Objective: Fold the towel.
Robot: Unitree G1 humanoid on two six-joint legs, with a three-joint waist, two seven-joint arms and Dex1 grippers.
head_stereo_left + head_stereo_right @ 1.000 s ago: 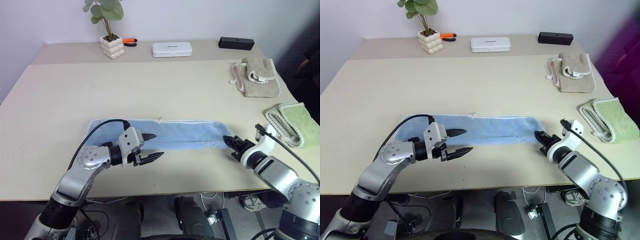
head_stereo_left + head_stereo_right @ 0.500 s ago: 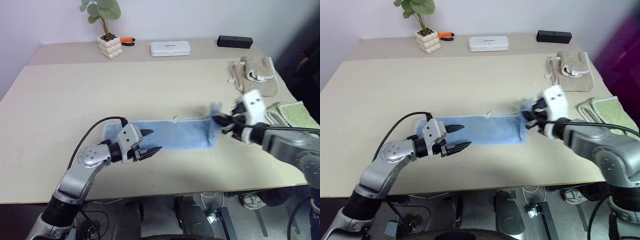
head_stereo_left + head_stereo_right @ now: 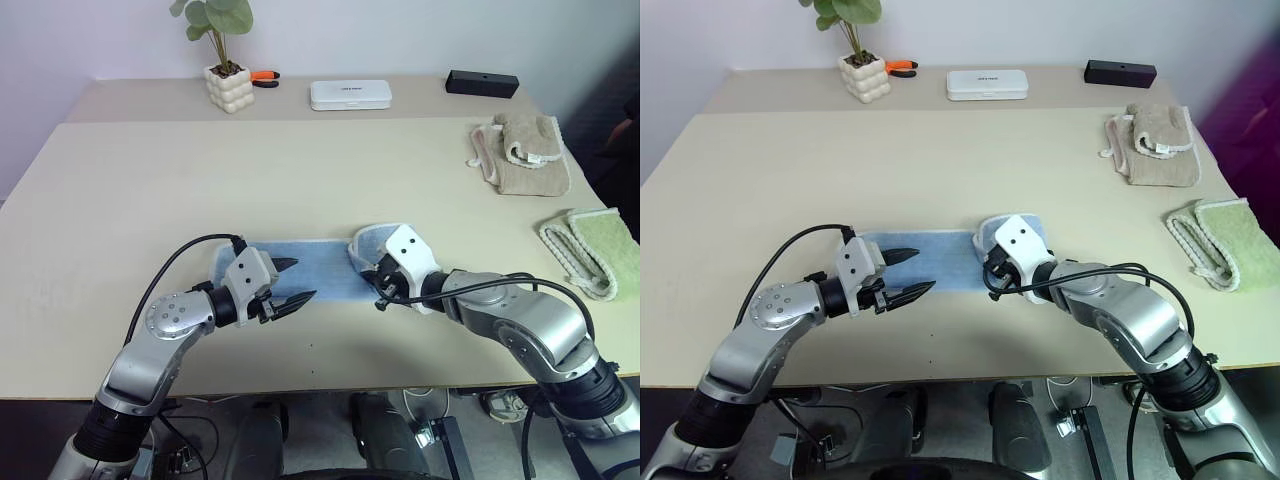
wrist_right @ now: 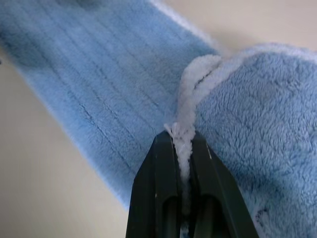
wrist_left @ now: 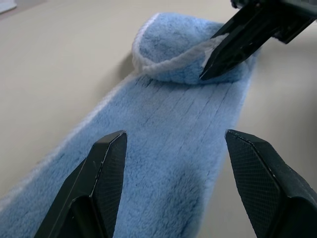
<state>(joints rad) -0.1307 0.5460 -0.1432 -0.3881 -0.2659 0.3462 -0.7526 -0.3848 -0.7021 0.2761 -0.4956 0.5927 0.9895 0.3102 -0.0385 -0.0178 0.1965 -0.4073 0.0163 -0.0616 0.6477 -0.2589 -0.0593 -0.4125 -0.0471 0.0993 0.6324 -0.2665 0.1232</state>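
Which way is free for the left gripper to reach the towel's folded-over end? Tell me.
Probably straight ahead: the left gripper is open over the towel, with flat cloth between. The right gripper, pinching that edge, crowds it.

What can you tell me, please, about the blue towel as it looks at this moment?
The towel is light blue terry cloth with white stitched edging, lying as a long strip on the table. One end is folded back over the strip in a soft loop. The right gripper is shut on that end's white edge. The left gripper hovers open over the other end.
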